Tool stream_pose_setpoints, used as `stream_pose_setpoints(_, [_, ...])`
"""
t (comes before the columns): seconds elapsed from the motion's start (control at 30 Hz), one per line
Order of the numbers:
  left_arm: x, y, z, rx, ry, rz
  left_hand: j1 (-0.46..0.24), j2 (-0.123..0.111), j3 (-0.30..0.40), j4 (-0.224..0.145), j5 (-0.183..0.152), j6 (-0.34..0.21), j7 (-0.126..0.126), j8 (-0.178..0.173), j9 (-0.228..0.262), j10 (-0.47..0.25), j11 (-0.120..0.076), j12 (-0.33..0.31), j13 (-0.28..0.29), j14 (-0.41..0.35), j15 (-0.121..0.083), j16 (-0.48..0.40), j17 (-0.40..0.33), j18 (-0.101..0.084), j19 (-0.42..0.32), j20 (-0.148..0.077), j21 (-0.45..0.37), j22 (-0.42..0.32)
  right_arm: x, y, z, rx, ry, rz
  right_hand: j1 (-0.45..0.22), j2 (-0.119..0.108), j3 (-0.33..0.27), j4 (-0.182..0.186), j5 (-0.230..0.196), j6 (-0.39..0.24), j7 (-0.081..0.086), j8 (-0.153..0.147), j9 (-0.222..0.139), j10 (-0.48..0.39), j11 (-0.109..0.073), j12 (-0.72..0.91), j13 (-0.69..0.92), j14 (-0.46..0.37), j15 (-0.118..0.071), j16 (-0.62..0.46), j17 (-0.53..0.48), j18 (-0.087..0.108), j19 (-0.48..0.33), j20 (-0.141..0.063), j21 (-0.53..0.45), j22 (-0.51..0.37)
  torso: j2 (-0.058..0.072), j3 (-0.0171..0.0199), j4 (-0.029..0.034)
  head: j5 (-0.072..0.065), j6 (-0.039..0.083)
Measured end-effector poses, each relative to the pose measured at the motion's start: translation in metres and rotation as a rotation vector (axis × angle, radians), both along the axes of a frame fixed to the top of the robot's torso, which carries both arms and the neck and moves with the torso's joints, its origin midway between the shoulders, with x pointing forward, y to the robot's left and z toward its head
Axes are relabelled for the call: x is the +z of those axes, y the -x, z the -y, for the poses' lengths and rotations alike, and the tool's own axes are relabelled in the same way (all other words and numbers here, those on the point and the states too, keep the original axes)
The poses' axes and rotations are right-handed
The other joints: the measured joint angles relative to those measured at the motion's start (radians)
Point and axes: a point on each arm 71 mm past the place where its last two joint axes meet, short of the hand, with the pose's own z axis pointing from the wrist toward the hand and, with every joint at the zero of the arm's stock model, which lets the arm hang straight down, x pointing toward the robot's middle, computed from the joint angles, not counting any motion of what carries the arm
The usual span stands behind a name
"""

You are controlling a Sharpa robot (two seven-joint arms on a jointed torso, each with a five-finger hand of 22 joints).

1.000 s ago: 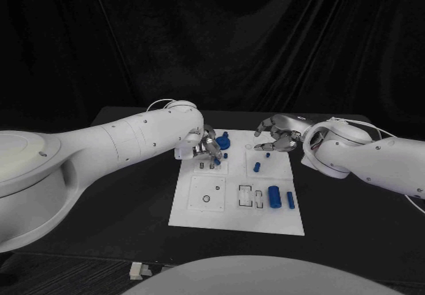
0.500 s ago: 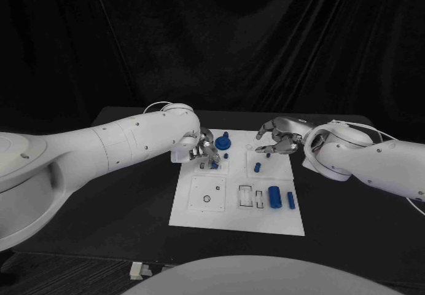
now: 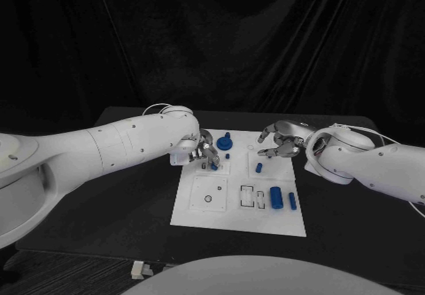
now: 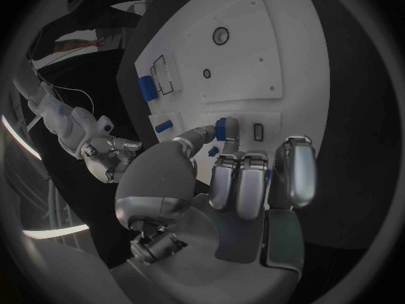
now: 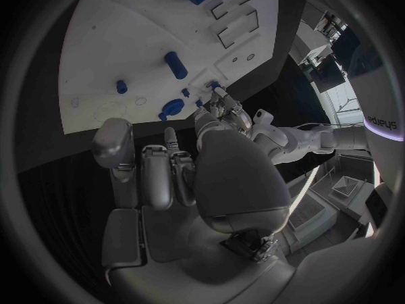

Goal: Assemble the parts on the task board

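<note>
The black table (image 3: 124, 203) carries the white task board (image 3: 232, 215) at its middle, and both arms reach over the board's far end. The left hand (image 3: 206, 153) hangs low over the far left part of the board, its fingers curled down around a small blue part (image 4: 223, 127) pinched between thumb and fingertip, just above a small slot there. The right hand (image 3: 282, 139) hovers at the board's far right corner, fingers loosely curled in with nothing in them. Near the far edge stands a blue round knob-like part (image 3: 224, 143); a short blue peg (image 3: 258, 166) stands right of centre, and a blue cylinder (image 3: 276, 197) with a slim blue pin (image 3: 292, 200) beside it lies near the right edge. The step in hand looks like seating the pinched part in its slot; the next move probably calls for a straight, aligned press downward, then letting go.
</note>
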Motion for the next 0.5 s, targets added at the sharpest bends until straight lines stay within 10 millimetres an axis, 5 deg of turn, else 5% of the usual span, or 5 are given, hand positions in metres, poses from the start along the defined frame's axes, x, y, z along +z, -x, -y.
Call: stream_pose_setpoints(0.5, [0.0031,0.0009,-0.0056,0.045,0.007,0.073,-0.014,0.001,0.003,0.002,-0.025,0.016,-0.003,-0.014,0.000,0.004,-0.004,0.000,0.000,-0.002,-0.002,-0.003,0.000,0.000,0.007,-0.007,-0.004,0.000,-0.0035,0.0019,0.0022,-0.003,0.002,-0.010,0.000,0.000,0.000,0.000,0.004,0.000,0.000,0.000,0.000,0.000,0.000,-0.004,0.000,0.000,0.000,-0.004,0.000,0.000,-0.004,0.004,-0.004,0.000,0.000,-0.0009,0.0028,0.000,0.000])
